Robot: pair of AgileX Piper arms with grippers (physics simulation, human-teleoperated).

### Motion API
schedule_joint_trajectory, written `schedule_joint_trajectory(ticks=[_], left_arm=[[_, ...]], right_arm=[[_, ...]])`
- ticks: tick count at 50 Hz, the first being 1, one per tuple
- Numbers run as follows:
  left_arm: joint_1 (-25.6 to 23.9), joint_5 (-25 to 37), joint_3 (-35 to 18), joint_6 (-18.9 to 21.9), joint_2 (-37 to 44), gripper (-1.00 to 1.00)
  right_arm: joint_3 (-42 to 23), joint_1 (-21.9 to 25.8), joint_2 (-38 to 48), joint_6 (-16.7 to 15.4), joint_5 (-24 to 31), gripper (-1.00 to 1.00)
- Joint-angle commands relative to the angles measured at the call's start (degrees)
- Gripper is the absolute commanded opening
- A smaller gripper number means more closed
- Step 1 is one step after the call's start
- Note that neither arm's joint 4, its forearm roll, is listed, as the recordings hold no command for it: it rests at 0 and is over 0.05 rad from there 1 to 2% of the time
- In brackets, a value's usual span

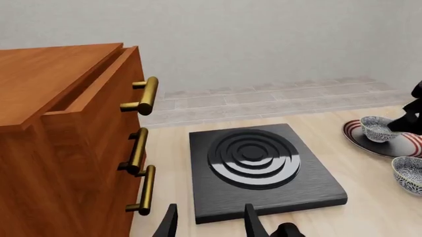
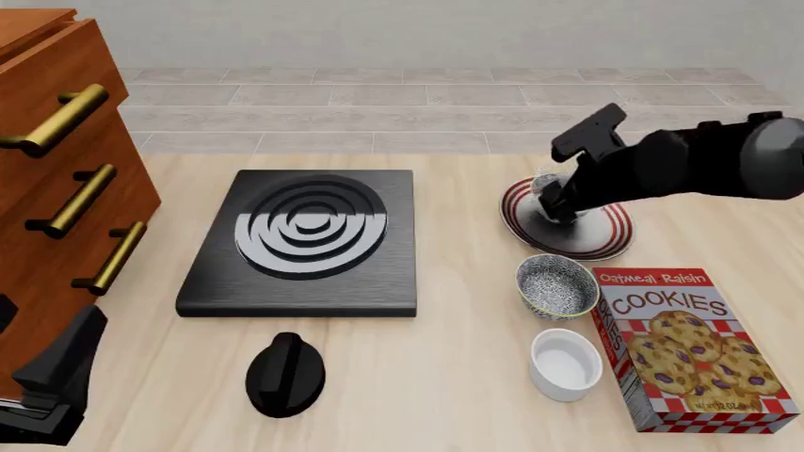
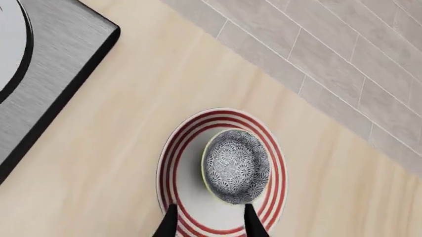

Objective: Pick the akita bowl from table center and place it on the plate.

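An akita bowl [image 3: 236,165] with a grey-white speckled inside stands upright in the red-striped plate [image 3: 171,168], a little off its middle. My right gripper [image 3: 211,224] hangs open just above and short of the bowl, with nothing between its fingers. In the front view that gripper [image 2: 559,202] covers most of the bowl over the plate [image 2: 605,243]. A second bowl of the same kind [image 2: 556,285] sits on the table just in front of the plate. My left gripper [image 1: 209,227] is open and empty at the front left, by the drawer unit.
A black stove plate [image 2: 308,240] lies left of table centre with a black knob [image 2: 285,374] in front of it. A wooden drawer unit [image 2: 56,160] with brass handles stands at the left. A white ramekin [image 2: 564,363] and a cookie box [image 2: 691,348] sit at the front right.
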Motion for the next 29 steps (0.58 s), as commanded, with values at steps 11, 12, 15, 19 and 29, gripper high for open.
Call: schedule_joint_trajectory(ticks=[11,12,15,19,29], left_arm=[[-0.15,0.11,0.11,0.10,-0.05,1.00],[-0.16,0.11,0.11,0.08,-0.06,1.00],[-0.07,-0.06,0.08,0.02,0.15,1.00],[0.01,-0.04,0.11,-0.04,0.01,1.00],[-0.03,-0.07,0.07,0.04,0.01,1.00]], right_arm=[[9.51,1.93,-12.91,1.14,-3.29,1.00],[9.89,1.97,-13.43,1.51,-3.41,1.00],[11.57,2.61,-16.17,4.16,-4.28,1.00],[14.72,2.95,-18.87,6.68,-6.33,1.00],[19.77,3.85,-26.34,10.58,-9.31,1.00]])
